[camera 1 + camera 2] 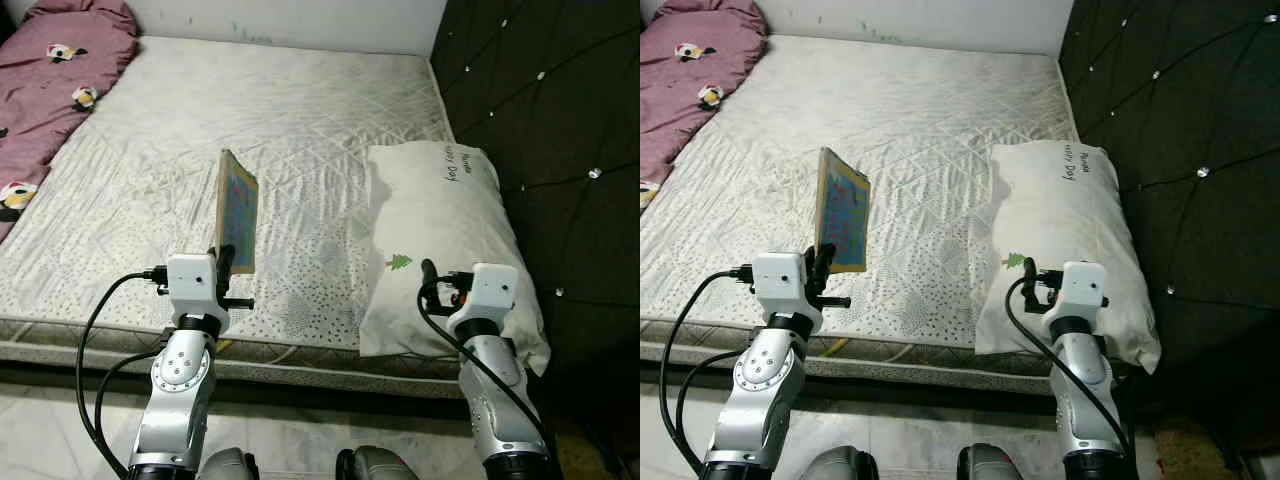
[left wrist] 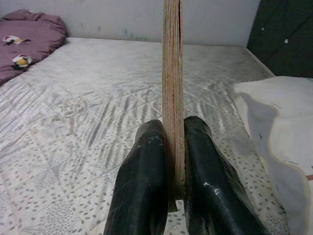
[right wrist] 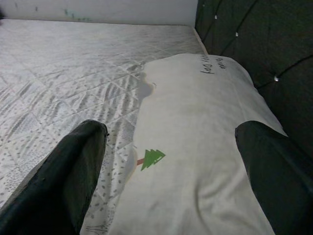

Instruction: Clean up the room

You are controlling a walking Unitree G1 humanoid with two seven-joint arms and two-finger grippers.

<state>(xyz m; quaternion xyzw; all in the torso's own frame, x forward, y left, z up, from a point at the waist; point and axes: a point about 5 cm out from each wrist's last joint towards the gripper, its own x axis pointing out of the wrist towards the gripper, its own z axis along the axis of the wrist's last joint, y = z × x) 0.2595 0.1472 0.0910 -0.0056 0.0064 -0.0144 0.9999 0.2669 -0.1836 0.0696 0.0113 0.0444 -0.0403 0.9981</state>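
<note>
Left gripper (image 1: 228, 266) clamps a thin book (image 1: 236, 213) upright above the mattress (image 1: 300, 110). Right gripper (image 3: 171, 161) hangs spread wide over the white pillow (image 1: 440, 240). Carrying step, I'd say; next, somewhere proper to shelve it. Purple blanket (image 1: 50, 70) beyond.

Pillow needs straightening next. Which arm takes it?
Right. The right gripper hangs open over the near end of the pillow, fingers either side of it in the right wrist view. The left gripper is shut on the book, held upright on edge above the mattress.
</note>
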